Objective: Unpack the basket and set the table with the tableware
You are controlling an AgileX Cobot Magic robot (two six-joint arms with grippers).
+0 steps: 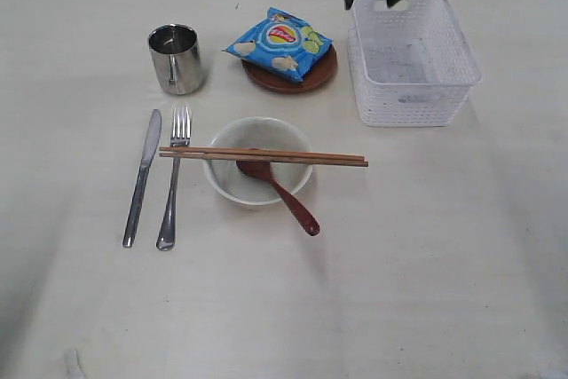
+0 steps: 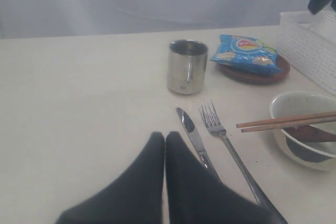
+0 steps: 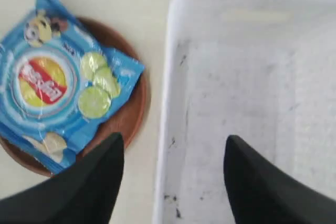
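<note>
While the left jaws sit pressed together and empty well away from the knife point(image 1: 142, 179), it lies beside a fork point(image 1: 173, 179) on the table point(image 1: 80, 308), with a cup point(image 1: 175, 59) behind them. Next comes a bowl point(image 1: 238, 193) with chopsticks point(image 1: 266, 156) across its rim and a spoon point(image 1: 293, 203) leaning out. Behind it, a chips bag point(image 1: 280, 42) lies on a plate point(image 1: 297, 82). Far right stands the basket point(image 1: 413, 99), with the right jaws spread wide above its left rim, holding nothing.
</note>
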